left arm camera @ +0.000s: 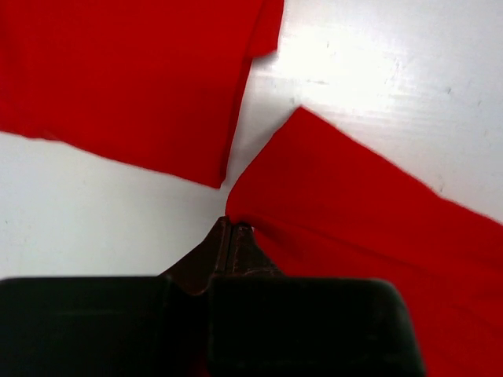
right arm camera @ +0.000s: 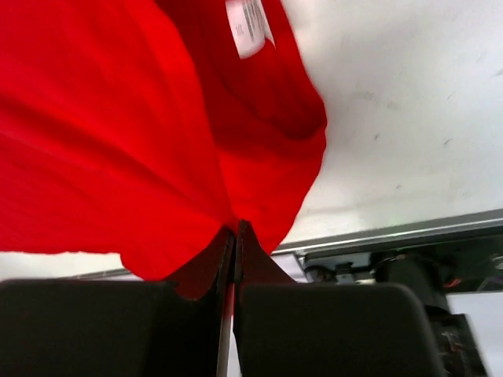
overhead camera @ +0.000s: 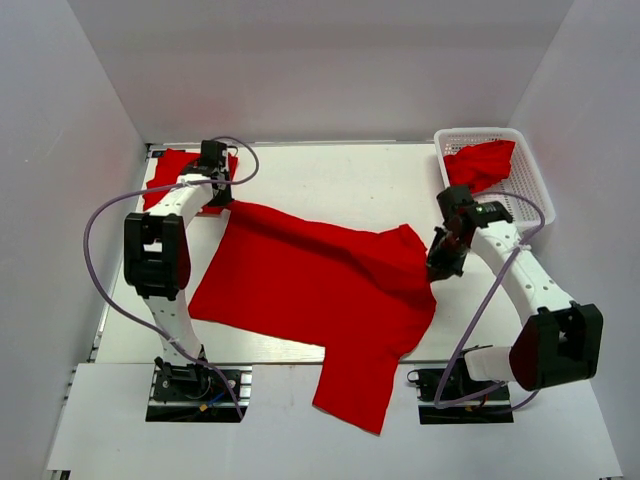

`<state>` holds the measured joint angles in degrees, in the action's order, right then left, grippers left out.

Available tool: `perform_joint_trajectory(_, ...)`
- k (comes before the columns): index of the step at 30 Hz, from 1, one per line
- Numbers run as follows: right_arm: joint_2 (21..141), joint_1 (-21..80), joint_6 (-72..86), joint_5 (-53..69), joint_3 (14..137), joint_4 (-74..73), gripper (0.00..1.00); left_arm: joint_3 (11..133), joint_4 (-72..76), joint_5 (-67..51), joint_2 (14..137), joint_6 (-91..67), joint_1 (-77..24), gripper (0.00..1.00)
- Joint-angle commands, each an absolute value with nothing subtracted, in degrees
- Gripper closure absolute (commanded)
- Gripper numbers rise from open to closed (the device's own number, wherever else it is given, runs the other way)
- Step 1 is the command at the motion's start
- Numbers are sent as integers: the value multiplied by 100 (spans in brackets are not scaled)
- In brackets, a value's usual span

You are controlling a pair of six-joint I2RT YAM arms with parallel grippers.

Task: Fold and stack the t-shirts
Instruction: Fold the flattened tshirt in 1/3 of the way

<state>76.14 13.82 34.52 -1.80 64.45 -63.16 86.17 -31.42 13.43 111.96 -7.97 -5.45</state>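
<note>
red t-shirt (overhead camera: 320, 280), corner in left pincer (left arm camera: 234, 226), edge in right pincer (right arm camera: 234, 229)

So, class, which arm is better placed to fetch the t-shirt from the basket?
Right: the right gripper is near the white mesh basket; the left gripper is at the far-left folded t-shirt.

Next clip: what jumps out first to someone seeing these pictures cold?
A big red t-shirt sprawls across the middle of the table, one end hanging over the near edge. The left gripper and right gripper pinch it at opposite sides, jaws shut. A crumpled t-shirt sits in the white basket at the far right.
</note>
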Motion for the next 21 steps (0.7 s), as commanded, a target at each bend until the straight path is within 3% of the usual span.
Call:
perform_joint_trajectory(1, 7260, 1345, 3945, 323, 5751, -6383, 100, 8307, -3287, 1283, 10644, -913, -501, 100)
perform_joint_trajectory(8, 6935, 1354, 4473, 90, 4686, -6029, 99, 7919, -3550, 1512, 10564, -1151, -501, 100)
perform_joint_trajectory(9, 6961, 1362, 4500, 44, 4641, -6029, 91, 7919, -3551, 1512, 10564, -1151, -501, 100)
perform_joint_trajectory(10, 7031, 1362, 4483, 27, 4588, -5960, 81, 7919, -3603, 1416, 10617, -1230, -501, 94)
perform_joint_trajectory(11, 7066, 1362, 4448, -287, 4605, -5968, 73, 7919, -3604, 1345, 10617, -1230, -501, 65)
perform_joint_trajectory(12, 7127, 1345, 4412, -360, 4623, -5959, 56, 7919, -3604, 1293, 10617, -1230, -501, 54)
perform_joint_trajectory(14, 7268, 1397, 4264, -728, 4999, -6020, 47, 7919, -3734, 1292, 10556, -1310, -501, 37)
perform_joint_trajectory(15, 7260, 1389, 4176, -825, 5114, -6003, 43, 7919, -3788, 1344, 10416, -1379, -501, 18)
perform_joint_trajectory(16, 7286, 1397, 4062, -1009, 5359, -6046, 36, 7971, -3788, 1406, 10345, -1441, -501, 8)
perform_joint_trajectory(17, 7312, 1345, 3974, -1167, 5640, -5934, 33, 7972, -3953, 1458, 10266, -1441, -501, 0)
perform_joint_trajectory(19, 7356, 1424, 3606, -1344, 5983, -5784, 28, 8190, -4121, 1600, 10073, -1529, -501, 0)
perform_joint_trajectory(21, 7426, 1450, 3376, -1379, 6196, -5321, 11, 8244, -4035, 1600, 9941, -1591, -553, 0)
